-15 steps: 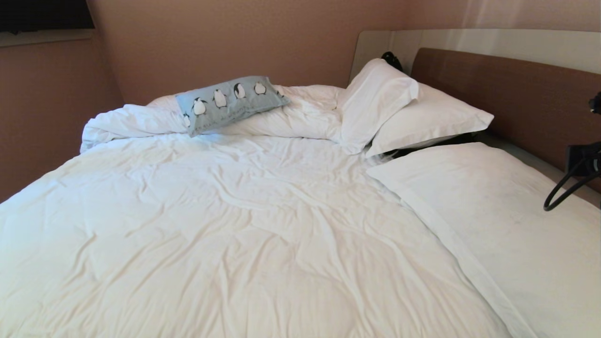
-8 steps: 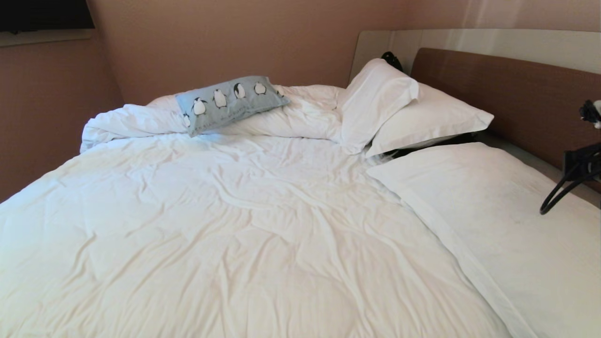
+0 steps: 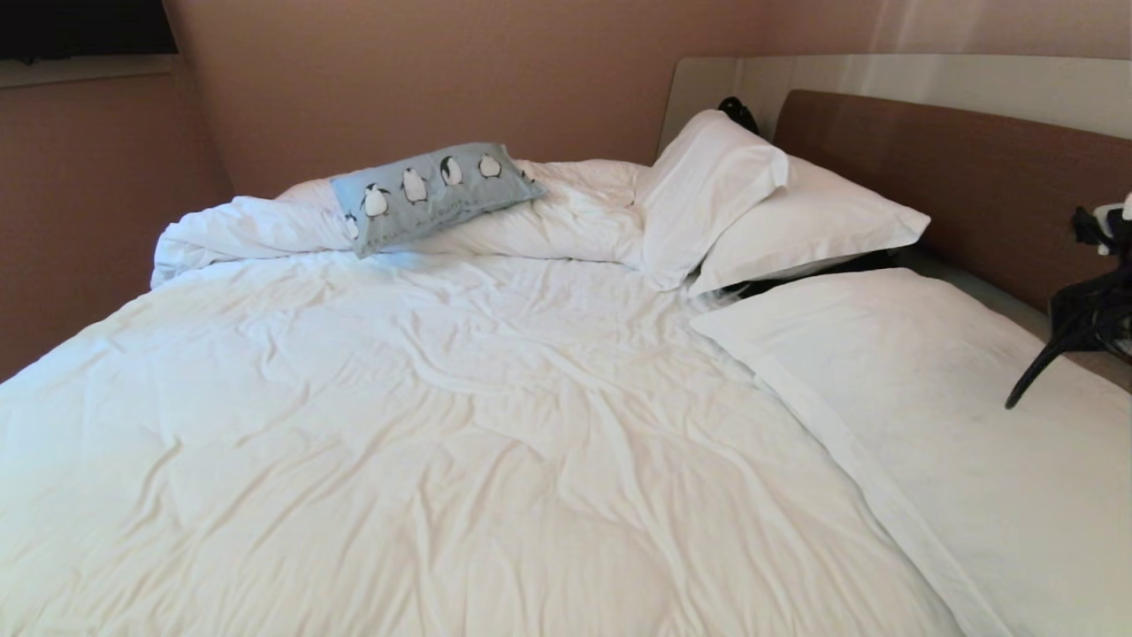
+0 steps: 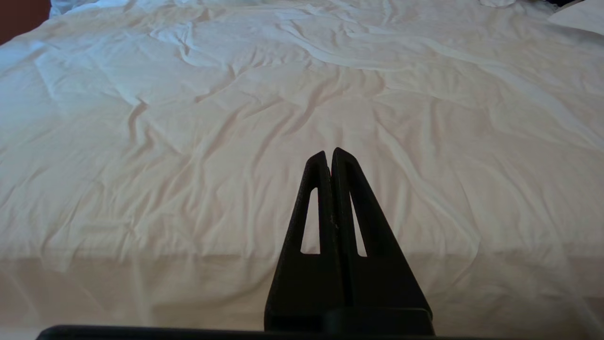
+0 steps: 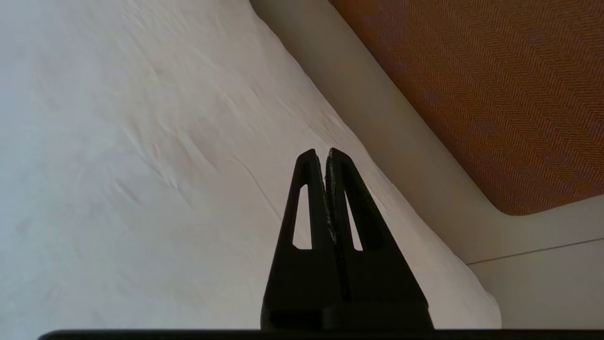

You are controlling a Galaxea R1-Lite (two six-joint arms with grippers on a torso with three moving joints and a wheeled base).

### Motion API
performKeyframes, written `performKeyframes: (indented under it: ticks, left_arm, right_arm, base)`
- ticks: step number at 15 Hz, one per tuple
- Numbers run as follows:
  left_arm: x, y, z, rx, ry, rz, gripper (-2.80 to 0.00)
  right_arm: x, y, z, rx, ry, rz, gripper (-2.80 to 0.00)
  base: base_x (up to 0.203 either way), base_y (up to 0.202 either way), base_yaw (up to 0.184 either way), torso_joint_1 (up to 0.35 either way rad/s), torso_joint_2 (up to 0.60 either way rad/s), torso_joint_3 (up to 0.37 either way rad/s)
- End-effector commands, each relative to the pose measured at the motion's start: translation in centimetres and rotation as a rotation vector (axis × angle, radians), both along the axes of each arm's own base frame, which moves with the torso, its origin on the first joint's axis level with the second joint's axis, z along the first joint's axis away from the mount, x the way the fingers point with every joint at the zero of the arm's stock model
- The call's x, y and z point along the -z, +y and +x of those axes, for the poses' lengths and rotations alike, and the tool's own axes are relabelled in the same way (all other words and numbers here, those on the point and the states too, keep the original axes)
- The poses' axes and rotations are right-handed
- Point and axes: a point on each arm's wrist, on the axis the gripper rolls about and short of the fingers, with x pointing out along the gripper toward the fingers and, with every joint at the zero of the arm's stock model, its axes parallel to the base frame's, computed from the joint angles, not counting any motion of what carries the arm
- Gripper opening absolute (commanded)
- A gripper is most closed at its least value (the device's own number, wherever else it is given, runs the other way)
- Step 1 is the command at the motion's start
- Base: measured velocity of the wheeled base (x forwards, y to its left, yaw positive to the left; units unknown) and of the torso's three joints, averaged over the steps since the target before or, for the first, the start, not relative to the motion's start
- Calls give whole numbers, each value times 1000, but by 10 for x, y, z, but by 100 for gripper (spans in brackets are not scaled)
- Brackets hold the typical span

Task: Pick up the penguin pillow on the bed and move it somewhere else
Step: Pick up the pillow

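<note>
While the small rectangular light blue-grey penguin pillow [image 3: 432,195] printed with black-and-white penguins lies in the upper left of the head view, propped on the bunched roll of white duvet [image 3: 495,221] at the far edge of the large bed [image 3: 424,425], the right claw sits at the right edge of that frame, well apart from it. Only part of the right arm [image 3: 1083,310], black with a dangling cable, shows there, above the big flat white pillow [image 3: 929,416] in the lower right.

In the right wrist view the right claw [image 5: 324,153] has its two black triangular fingers pressed together, holding nothing and touching nothing; it hangs over the white pillow [image 5: 141,165] near the brown woven headboard [image 5: 495,85] and its pale beige surround [image 5: 542,283].

In the left wrist view the left claw [image 4: 329,153] is likewise closed tight and empty, pointing across the rumpled white duvet [image 4: 236,118] at the near side of the bed, also far from the penguin pillow.

Two plain white pillows [image 3: 752,203] lean stacked against the headboard in the upper right of the head view, between the penguin pillow and the right arm.
</note>
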Motion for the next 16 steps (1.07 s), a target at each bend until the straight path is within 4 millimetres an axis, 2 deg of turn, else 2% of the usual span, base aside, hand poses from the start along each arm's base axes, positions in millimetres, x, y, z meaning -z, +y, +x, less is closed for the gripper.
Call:
performKeyframes:
  ticks: [1, 7, 14, 15, 16]
  left_arm:
    - [0, 0, 0, -1, 1, 0, -280]
    - [0, 0, 0, -1, 1, 0, -280]
    - [0, 0, 0, -1, 0, 0, -280]
    - [0, 0, 0, -1, 1, 0, -280]
    - [0, 0, 0, -1, 0, 0, -280]
  right_arm:
    - [9, -5, 14, 31, 22, -2, -280]
    - [24, -13, 38, 43, 82, 11, -280]
    - [15, -23, 43, 54, 170, 40, -280]
    - [18, -24, 44, 51, 174, 61, 0]
    - [20, -24, 44, 49, 169, 82, 0]
  base:
    - [0, 0, 0, 0, 0, 0]
    - [0, 0, 0, 0, 0, 0]
    - [0, 0, 0, 0, 0, 0]
    - [0, 0, 0, 0, 0, 0]
    - [0, 0, 0, 0, 0, 0]
